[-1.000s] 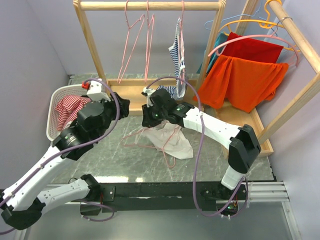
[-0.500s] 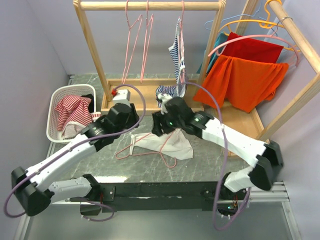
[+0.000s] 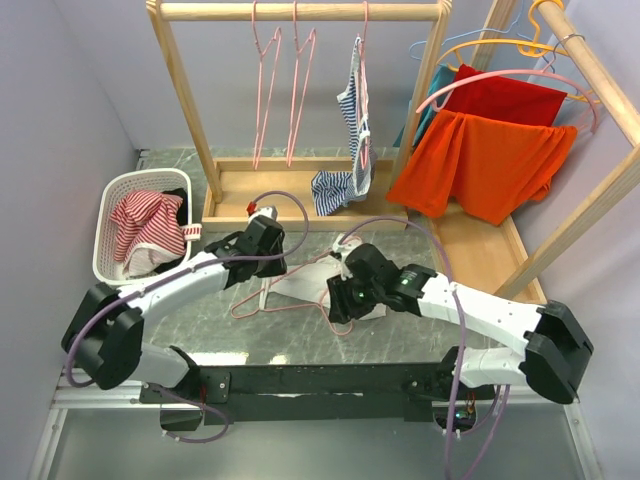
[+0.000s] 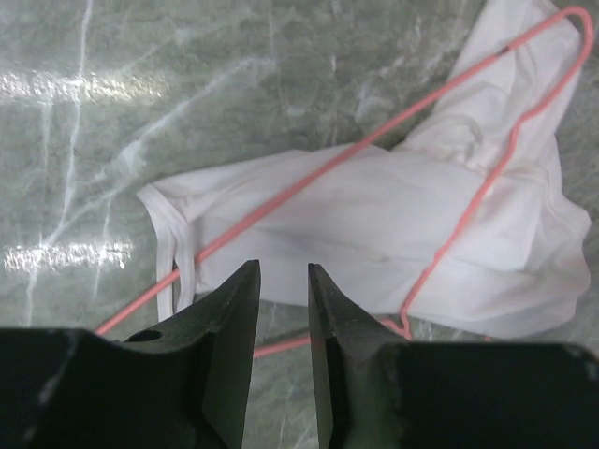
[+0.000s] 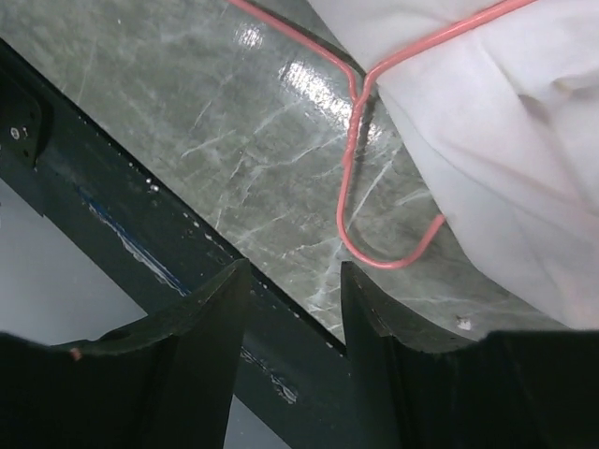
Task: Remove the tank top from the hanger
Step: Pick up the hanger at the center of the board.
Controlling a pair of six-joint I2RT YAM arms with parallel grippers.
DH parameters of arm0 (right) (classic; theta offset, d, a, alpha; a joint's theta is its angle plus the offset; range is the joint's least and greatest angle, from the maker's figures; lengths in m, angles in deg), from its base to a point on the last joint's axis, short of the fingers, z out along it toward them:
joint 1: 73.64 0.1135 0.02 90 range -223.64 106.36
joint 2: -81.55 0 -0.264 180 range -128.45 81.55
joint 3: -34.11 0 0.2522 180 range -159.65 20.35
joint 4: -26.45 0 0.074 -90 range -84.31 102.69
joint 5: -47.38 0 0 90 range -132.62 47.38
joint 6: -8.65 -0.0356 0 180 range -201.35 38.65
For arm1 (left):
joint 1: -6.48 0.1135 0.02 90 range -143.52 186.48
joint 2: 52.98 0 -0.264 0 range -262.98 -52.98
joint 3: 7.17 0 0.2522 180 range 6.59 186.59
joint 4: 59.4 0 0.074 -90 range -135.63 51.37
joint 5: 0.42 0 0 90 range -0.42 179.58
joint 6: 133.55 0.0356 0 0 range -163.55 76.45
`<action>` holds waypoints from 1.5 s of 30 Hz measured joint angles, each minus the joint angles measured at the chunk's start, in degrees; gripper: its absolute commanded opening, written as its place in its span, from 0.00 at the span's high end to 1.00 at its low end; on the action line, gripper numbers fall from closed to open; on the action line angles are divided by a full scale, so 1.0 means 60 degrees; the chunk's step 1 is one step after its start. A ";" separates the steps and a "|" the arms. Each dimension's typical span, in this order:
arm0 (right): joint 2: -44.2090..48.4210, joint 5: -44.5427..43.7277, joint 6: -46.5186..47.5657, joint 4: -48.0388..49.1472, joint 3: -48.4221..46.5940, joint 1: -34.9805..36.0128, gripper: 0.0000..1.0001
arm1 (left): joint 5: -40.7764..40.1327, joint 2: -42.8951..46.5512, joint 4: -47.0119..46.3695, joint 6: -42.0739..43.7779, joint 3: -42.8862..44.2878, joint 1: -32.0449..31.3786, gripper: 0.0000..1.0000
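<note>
The white tank top (image 3: 300, 285) lies crumpled on the marble table with the pink wire hanger (image 3: 250, 300) still threaded through it. From the left wrist, the tank top (image 4: 402, 215) spreads just ahead of my left gripper (image 4: 284, 276), and the hanger's wire (image 4: 309, 178) crosses it. The left jaws stand narrowly apart with nothing between them, low at the cloth's left edge (image 3: 272, 268). My right gripper (image 3: 335, 305) is open at the cloth's near side. In its wrist view the hanger's hook (image 5: 374, 253) curls on the table just ahead of the right gripper (image 5: 295, 276), beside the tank top (image 5: 496, 140).
A wooden rack (image 3: 300, 12) at the back carries two bare pink hangers (image 3: 275, 90) and a striped garment (image 3: 352, 120). A white basket (image 3: 120, 195) of clothes stands at the left. Orange and red garments (image 3: 490, 160) hang on the right rack. A black rail (image 3: 320, 380) borders the near edge.
The right gripper has opened and dropped low toward the near edge; the tank top and hanger now lie flat. The left arm swung in from the left and came down, its jaws narrowing.
</note>
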 measured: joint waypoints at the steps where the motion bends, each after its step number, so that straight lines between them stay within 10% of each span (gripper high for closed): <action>1: -0.0124 0.0066 -0.0036 0.0087 0.0025 0.0040 0.50 | 0.0113 -0.0138 -0.0109 0.0004 0.0000 0.0106 0.68; 34: -0.3767 -0.1821 -0.0069 0.0936 -0.0852 0.0933 0.64 | 0.0973 -0.0568 -0.0834 0.0124 0.0004 0.1545 0.68; 41: -0.3905 -0.1843 -0.0047 0.1027 -0.0925 0.0984 0.98 | 0.0973 -0.0568 -0.0831 0.0127 0.0004 0.1614 0.68; 45: -0.3876 -0.2069 -0.0062 0.0922 -0.0962 0.1089 1.00 | 0.0976 -0.0568 -0.0831 0.0164 0.0004 0.1647 0.68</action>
